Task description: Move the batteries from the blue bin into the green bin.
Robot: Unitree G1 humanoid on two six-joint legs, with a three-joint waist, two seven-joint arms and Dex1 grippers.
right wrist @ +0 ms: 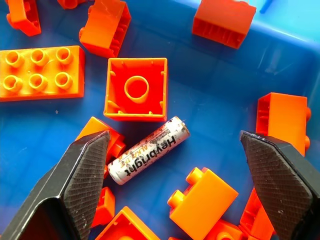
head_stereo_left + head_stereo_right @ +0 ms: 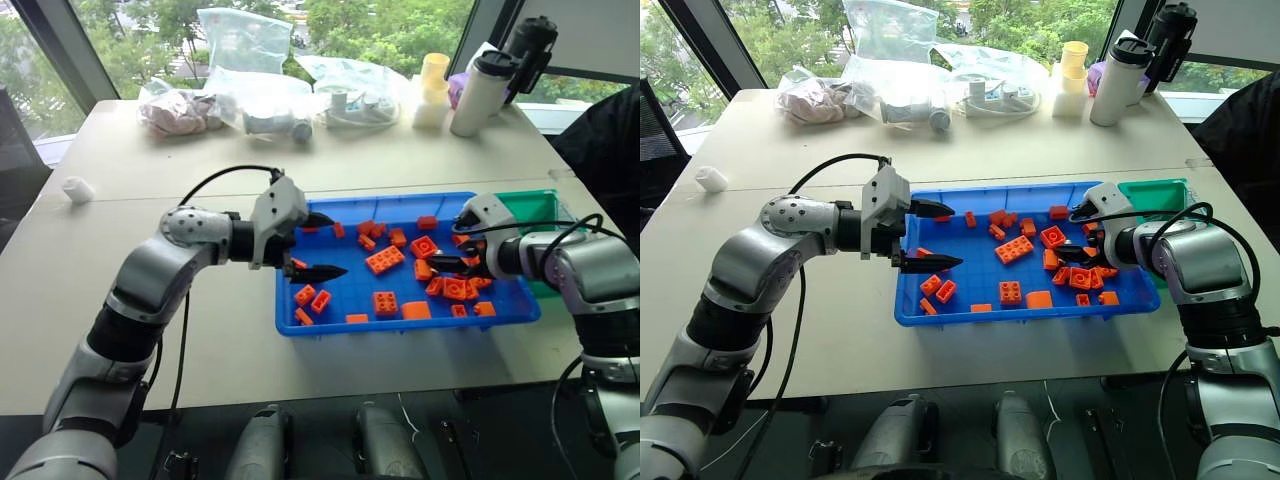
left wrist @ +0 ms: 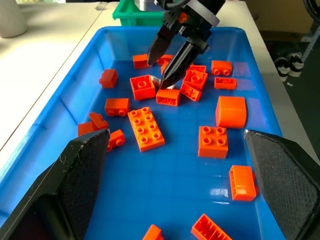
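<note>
My right fingers (image 1: 82, 185) stand wide apart and hold nothing, poised just over a battery (image 1: 149, 150) lying flat among orange bricks (image 1: 135, 89) on the floor of the blue bin (image 2: 400, 326). My left fingers (image 3: 80, 175) are spread wide too, empty, over the bin's other end. The green bin (image 2: 540, 207) sits against the blue bin's far right corner on the table (image 2: 150, 250).

An office-like test room: a plain beige worktop (image 2: 150, 250) stands against large windows (image 2: 390, 25) with dark frames, green trees outside. Along the far edge lie clear plastic bags (image 2: 245, 40) of small parts, a white insulated bottle (image 2: 480, 92) and stacked cups (image 2: 433, 88).
</note>
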